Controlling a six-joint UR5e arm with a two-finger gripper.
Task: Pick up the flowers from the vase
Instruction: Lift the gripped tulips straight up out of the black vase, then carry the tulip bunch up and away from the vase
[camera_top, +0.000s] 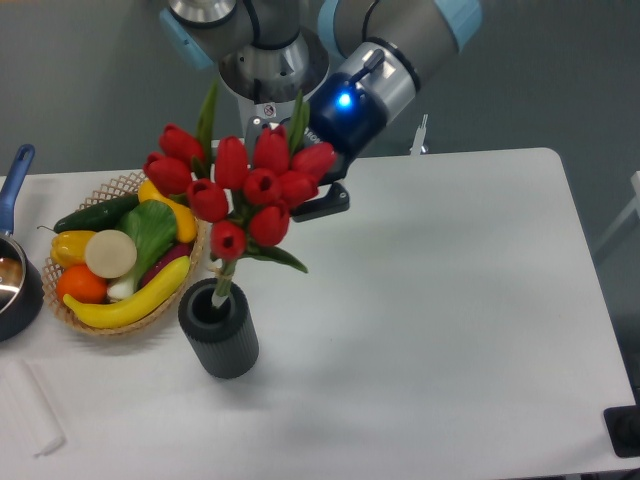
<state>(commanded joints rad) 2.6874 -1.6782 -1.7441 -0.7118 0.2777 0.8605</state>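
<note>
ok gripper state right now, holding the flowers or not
Gripper: cannot be told. Its fingers are hidden behind the flowers, whose stems are out of the vase.

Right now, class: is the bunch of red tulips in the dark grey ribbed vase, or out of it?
Out. The red tulips have their stems above the mouth of the upright vase.

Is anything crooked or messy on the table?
Nothing is spilled or broken. The flowers are above the vase, their stems clear of its mouth. The fruit and vegetables sit neatly in the basket. The robot's hand is hidden behind the blooms.
</note>
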